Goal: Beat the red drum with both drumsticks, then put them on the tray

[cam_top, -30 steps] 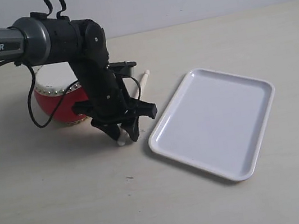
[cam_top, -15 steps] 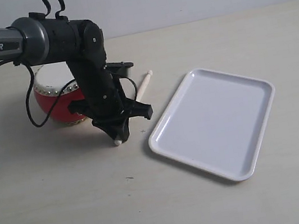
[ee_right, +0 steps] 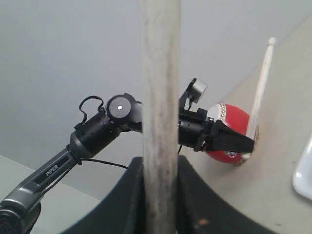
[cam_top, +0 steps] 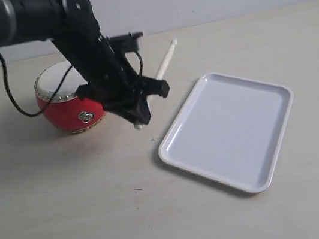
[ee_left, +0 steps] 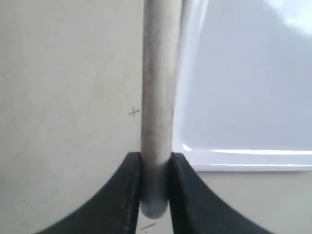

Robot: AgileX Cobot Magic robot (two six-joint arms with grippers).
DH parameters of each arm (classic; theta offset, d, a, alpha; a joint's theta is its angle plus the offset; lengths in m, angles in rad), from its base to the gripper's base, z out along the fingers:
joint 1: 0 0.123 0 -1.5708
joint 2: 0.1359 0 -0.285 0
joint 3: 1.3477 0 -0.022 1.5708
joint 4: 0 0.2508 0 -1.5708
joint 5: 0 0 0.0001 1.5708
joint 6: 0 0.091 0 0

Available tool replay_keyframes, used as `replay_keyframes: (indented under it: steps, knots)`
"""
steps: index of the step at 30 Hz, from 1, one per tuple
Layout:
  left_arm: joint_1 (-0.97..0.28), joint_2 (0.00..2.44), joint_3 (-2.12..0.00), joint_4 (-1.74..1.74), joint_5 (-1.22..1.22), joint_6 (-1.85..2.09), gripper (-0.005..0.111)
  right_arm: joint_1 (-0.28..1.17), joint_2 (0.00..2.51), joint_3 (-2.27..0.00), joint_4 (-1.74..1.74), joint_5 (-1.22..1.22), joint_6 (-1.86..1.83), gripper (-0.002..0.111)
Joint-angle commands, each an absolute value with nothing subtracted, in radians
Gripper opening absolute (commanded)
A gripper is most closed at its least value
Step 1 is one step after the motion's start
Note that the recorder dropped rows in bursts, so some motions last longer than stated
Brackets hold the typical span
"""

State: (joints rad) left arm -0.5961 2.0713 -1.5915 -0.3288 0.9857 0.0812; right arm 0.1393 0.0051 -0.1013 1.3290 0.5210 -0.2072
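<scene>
With our left claw we are pinching a thin pale cream wooden drumstick near its butt end, holding it slanted between the glossy red barrel-shaped drum and the flat white rectangular plastic tray, close beside both. Our right claw is clamping the second cream wooden stick, well apart from the drum.

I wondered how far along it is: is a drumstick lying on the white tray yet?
No, the white tray is bare; the left hand grips a drumstick.
</scene>
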Motion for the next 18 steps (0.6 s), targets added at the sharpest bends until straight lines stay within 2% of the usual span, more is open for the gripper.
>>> replay_keyframes:
  steps: [1,8,13,18]
  knots:
    - [-0.619,1.93,-1.593,-0.348,0.964,0.1,0.0,0.14,0.041,-0.197,1.182,0.551,-0.128,0.0]
    - [-0.672,1.749,-1.585,-0.334,0.962,0.104,0.0,0.14,0.337,-0.355,0.874,0.657,0.051,0.0]
    - [-0.716,1.644,-1.49,-0.324,0.94,0.116,0.0,0.14,0.647,-0.533,0.86,0.794,-0.133,0.0]
    - [-0.723,1.549,-1.29,-0.326,0.885,0.123,0.0,0.14,0.949,-0.759,0.852,0.971,-0.29,0.0]
